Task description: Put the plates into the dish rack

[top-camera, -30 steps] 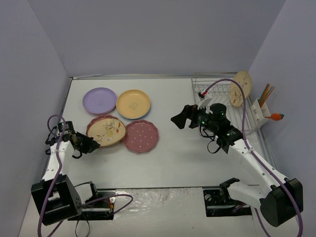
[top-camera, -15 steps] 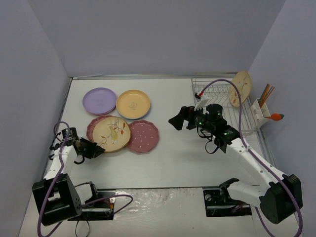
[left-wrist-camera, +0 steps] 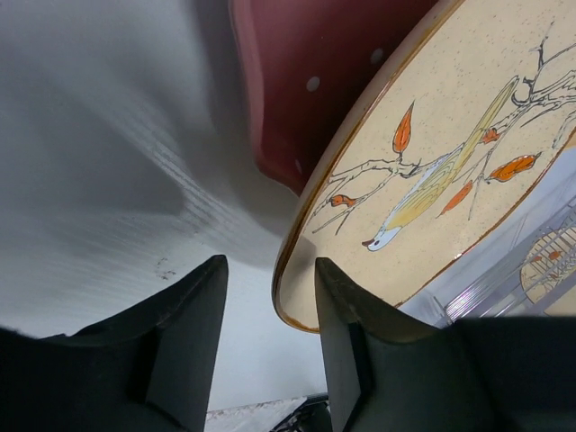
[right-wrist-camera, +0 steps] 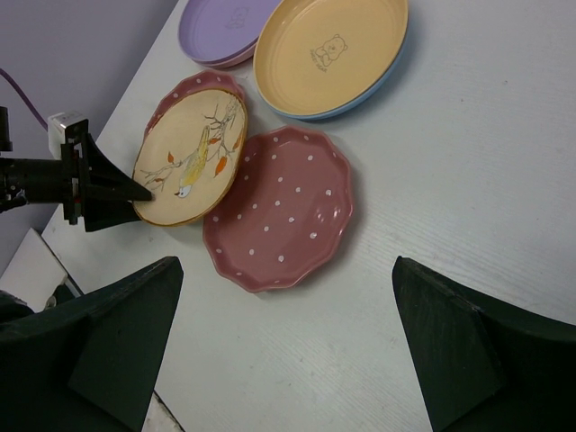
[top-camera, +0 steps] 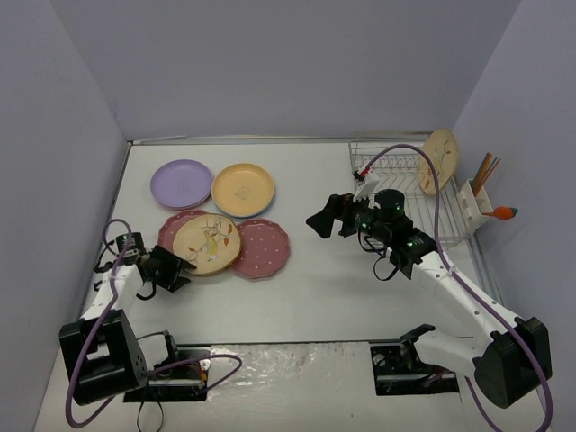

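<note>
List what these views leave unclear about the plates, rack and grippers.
Top view: the lower pink plate, under the bird plate, is mostly covered.
Right wrist view: blue edge below the yellow plate; its own underside or another plate, unclear.
Left wrist view: left gripper straddles the bird plate's rim; contact not discernible.
Top view: dish rack slots too small, crossed by the purple cable.

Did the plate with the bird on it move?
Yes. The bird plate slid right, closer to the pink dotted plate, which stayed put.
</note>
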`<state>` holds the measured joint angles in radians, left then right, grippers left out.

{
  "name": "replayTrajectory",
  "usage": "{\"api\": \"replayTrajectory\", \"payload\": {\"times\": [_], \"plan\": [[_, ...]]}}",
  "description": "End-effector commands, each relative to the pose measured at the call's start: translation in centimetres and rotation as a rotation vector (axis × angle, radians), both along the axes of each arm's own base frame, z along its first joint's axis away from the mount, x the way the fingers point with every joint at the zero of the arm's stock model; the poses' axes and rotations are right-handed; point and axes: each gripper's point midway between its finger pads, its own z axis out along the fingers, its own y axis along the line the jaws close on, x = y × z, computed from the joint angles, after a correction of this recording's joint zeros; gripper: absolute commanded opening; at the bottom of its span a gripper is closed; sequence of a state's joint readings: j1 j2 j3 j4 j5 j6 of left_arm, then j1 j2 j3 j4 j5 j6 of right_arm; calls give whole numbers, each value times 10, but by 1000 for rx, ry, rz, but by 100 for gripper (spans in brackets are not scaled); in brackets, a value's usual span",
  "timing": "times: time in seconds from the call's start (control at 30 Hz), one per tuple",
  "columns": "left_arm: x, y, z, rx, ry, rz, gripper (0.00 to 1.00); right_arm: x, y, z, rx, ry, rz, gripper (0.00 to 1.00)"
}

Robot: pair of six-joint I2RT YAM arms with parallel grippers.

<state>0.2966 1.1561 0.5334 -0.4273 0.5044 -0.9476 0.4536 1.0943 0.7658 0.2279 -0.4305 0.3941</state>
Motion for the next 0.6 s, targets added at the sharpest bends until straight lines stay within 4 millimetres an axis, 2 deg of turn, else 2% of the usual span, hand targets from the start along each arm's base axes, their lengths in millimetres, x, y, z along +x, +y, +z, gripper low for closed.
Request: {"api": "replayTrajectory", "payload": {"times": [0.0, 0.1, 0.37, 0.57], "plan": [[21, 2, 9, 15, -117, -15, 48, 9, 9, 32, 40, -114, 19, 100], [30, -1, 11, -1, -174, -15, 51, 8, 11, 32, 44, -116, 30, 100], [47, -7, 14, -14, -287, -47, 51, 3, 16, 26, 44, -117, 57, 100], [53, -13, 17, -25, -338, -68, 38, 1, 18, 21, 41, -111, 66, 100]]}}
